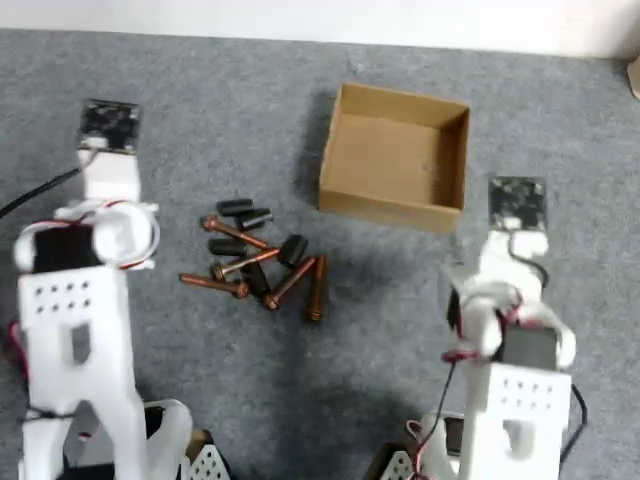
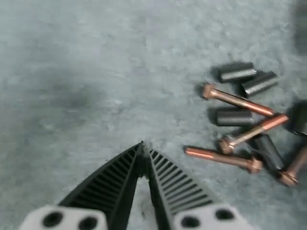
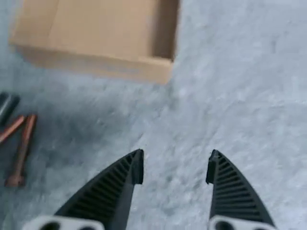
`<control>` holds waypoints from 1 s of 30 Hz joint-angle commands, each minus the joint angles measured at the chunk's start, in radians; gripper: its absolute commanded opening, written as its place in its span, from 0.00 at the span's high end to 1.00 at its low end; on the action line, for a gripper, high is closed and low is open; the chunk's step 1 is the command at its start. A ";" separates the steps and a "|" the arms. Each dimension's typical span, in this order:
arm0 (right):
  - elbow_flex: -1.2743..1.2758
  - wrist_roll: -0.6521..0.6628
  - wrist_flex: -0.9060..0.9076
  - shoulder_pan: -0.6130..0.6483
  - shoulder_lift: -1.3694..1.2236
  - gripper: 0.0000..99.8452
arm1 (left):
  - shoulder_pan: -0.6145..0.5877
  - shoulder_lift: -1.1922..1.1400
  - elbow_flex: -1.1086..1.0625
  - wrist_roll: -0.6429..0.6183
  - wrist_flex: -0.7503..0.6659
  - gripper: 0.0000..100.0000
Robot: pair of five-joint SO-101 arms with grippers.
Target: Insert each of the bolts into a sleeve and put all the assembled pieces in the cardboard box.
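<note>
- Two grippers, both empty: the left gripper [image 2: 145, 149] has its jaws pinched together on nothing, and the right gripper [image 3: 176, 158] is spread wide over bare surface.
- Near the left gripper sits a jumble of copper-coloured metal bolts [image 1: 245, 263] and short black cylindrical sleeves [image 1: 236, 208]. Some are touching or crossing, and none look assembled yet.
- Out past the right gripper is the open brown cardboard box [image 3: 96, 67], with nothing visible inside, standing apart from the pile.
- Everything's on the grey carpeted tabletop [image 1: 200, 120].
- Likely trouble: the pieces overlap, so closing on one bolt could drag a neighbour or send a sleeve rolling. Round parts on fuzzy carpet may also sit tilted and slip the grip.
</note>
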State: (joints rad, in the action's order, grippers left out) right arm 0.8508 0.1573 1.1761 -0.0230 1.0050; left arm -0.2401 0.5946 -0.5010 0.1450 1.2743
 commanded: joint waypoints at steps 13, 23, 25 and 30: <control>0.062 -0.209 -0.298 0.349 -0.163 0.79 | 0.216 -0.168 -0.031 -0.015 -0.100 0.86; 0.243 -0.275 -0.478 0.346 -0.206 0.79 | 0.375 -0.225 -0.019 -0.018 -0.192 0.86; 0.257 -0.275 -0.496 0.320 -0.206 0.79 | 0.423 -0.260 0.001 -0.020 -0.195 0.86; 0.294 -0.275 -0.544 0.271 -0.206 0.79 | 0.519 -0.423 0.044 -0.060 -0.241 0.86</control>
State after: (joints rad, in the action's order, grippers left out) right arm 1.1408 -0.1066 0.6805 0.2777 0.8009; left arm 0.2263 0.2355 -0.5194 0.0990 1.0748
